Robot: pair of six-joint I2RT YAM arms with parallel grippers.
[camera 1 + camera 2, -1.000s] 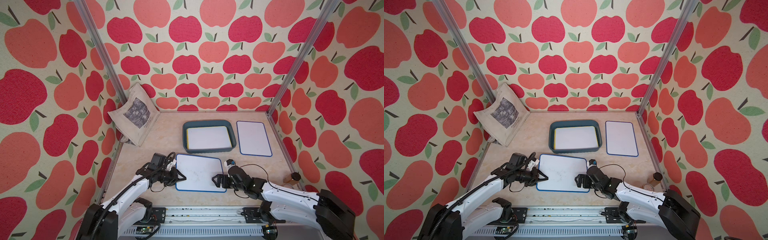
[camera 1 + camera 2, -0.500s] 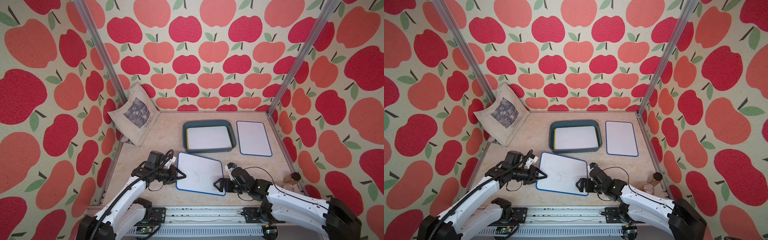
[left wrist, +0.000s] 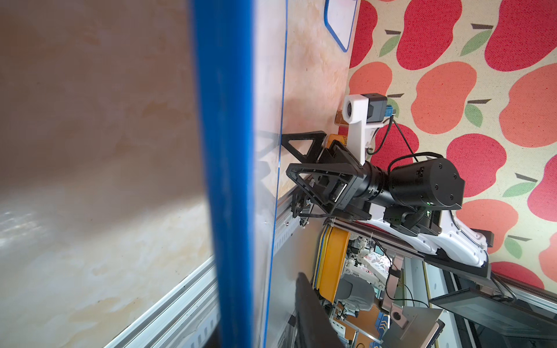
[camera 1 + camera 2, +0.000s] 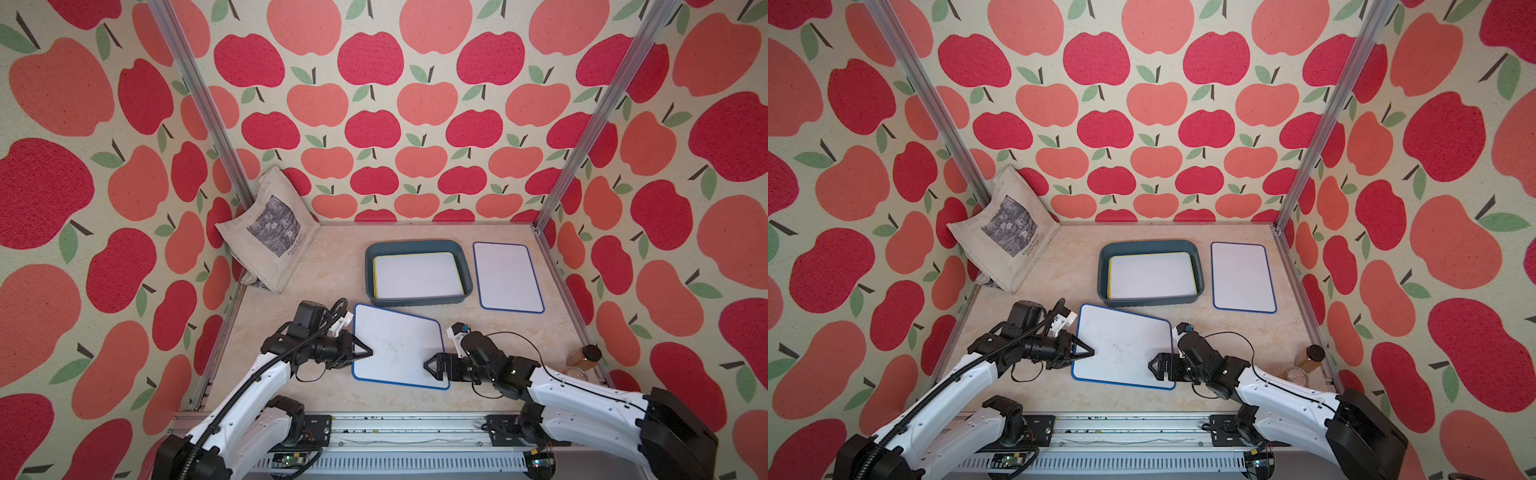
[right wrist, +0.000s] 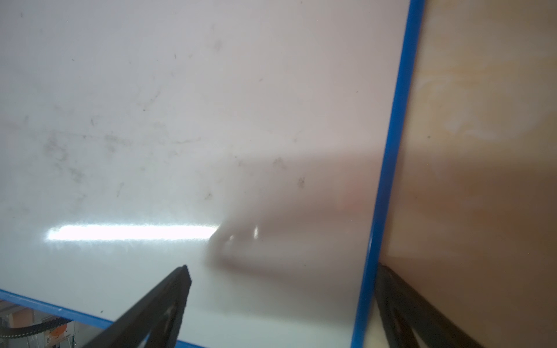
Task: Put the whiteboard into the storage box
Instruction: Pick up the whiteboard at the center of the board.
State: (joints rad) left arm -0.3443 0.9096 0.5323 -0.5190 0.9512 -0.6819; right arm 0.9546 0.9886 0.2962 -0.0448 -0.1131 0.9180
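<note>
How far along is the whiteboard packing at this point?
Done: one yellow-edged whiteboard lies in the box. In hand: the left claw grips the near whiteboard by one edge, while the open right claw straddles its opposite edge. Left: getting that board into the box; another blue-edged whiteboard lies beside the box.

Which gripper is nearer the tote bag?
Left. The left gripper holds the near whiteboard by the edge facing the tote bag; the right gripper is at the opposite edge.
</note>
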